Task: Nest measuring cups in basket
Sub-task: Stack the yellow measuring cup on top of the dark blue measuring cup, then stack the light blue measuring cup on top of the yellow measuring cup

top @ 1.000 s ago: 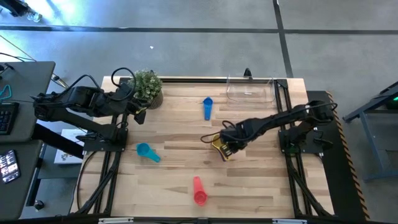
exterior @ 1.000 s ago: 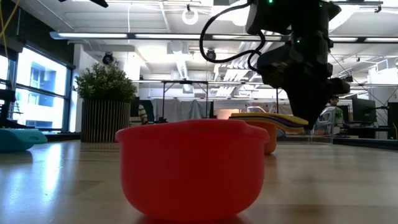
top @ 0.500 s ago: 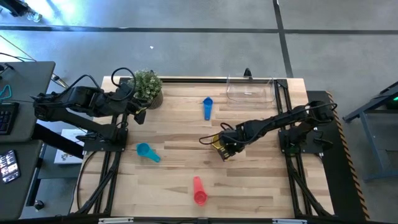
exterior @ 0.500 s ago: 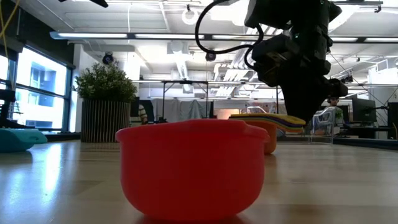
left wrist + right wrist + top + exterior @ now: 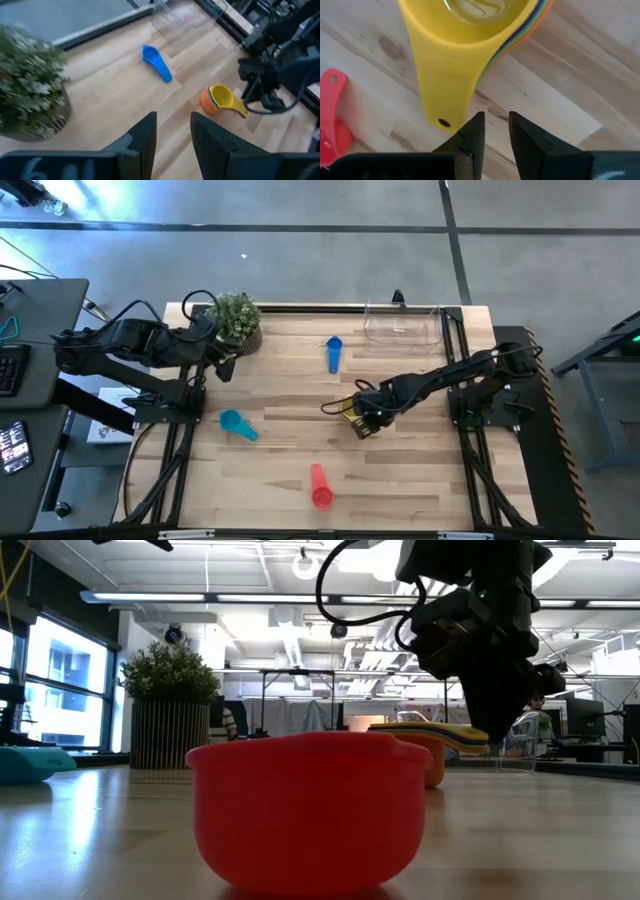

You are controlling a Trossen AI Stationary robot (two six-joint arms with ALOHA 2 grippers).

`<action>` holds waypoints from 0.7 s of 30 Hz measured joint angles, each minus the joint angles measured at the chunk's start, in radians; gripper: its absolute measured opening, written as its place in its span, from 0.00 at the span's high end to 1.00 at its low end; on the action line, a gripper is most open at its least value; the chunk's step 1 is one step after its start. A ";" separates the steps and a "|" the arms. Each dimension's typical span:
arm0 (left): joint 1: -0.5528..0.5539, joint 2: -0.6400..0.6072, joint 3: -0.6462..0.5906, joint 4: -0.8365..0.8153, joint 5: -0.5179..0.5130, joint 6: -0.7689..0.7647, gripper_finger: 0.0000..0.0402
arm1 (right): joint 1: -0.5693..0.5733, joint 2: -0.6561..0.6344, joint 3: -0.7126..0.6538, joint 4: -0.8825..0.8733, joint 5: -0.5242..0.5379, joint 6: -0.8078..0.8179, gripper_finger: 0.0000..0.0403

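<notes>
A nested stack of cups (image 5: 351, 411) stands on the table's middle: yellow on top, green and purple edges under it, orange lowest (image 5: 470, 30). Its handles point at my right gripper (image 5: 496, 120). That gripper is partly open and hovers over the handles (image 5: 470, 731), with its tips just beside the yellow handle's free end (image 5: 440, 121). A red cup (image 5: 320, 488) lies near the near edge, a teal one (image 5: 237, 424) to the left and a blue one (image 5: 333, 353) farther back. The clear basket (image 5: 403, 326) sits at the far right. My left gripper (image 5: 225, 367) waits open by the plant.
A potted plant (image 5: 238, 320) stands at the far left corner, right by the left arm. Bare wood lies between the stack and the basket. The red cup (image 5: 305, 810) fills the front of the low view. Dark arm mounts flank both side edges.
My right gripper has swayed a little over the stack's handles and turned slightly at the wrist. The stack and the loose cups have stayed where they were.
</notes>
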State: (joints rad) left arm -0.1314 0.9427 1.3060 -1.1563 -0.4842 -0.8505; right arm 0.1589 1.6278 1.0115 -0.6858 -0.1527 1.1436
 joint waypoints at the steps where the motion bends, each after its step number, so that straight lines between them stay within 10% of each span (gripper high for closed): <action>1: -0.001 0.005 0.000 0.000 0.016 -0.008 0.73 | 0.000 -0.008 0.000 -0.007 0.002 -0.004 0.80; 21: -0.316 0.175 0.000 -0.161 0.221 0.061 0.73 | -0.105 -0.358 0.001 -0.134 0.204 -0.109 0.80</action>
State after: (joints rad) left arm -0.4474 1.1179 1.3056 -1.3174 -0.2627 -0.7895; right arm 0.0543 1.2698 1.0122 -0.8202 0.0515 1.0341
